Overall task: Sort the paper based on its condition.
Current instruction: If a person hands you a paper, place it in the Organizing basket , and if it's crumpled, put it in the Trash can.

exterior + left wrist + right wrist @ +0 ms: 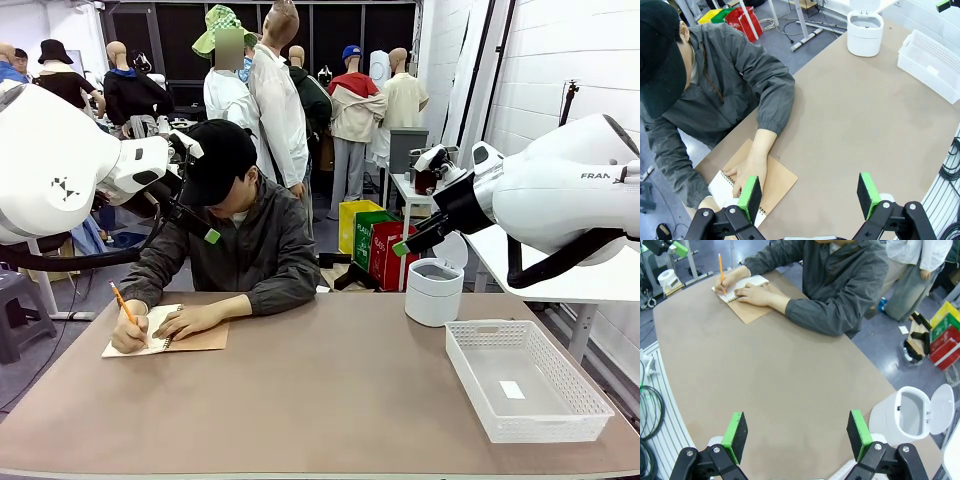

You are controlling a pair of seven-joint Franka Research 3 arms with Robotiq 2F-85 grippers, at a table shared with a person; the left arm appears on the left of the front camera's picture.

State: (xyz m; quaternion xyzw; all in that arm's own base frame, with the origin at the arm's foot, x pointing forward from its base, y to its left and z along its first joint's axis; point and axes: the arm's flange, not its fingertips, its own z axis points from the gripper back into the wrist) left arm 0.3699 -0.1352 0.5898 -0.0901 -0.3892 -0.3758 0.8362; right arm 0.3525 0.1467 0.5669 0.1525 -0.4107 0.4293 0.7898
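Observation:
Loose paper sheets are out of view. The one page in sight belongs to a spiral notebook (165, 335) with a brown cover, lying at the table's far left. A person writes on it with an orange pencil (123, 302) and rests the other hand (195, 320) on it. My left gripper (810, 192) hangs open high above the table, over the notebook (762, 185), with nothing between its green pads. My right gripper (797, 437) is also open and empty, held high over the table's right half. In the front view, the left gripper (205, 225) and right gripper (405, 243) are both raised.
A round white bin (434, 290) with its lid up stands at the far right. In front of it, by the right edge, lies a white slotted basket (525, 380). The brown tabletop (320, 400) is bare in the middle and front.

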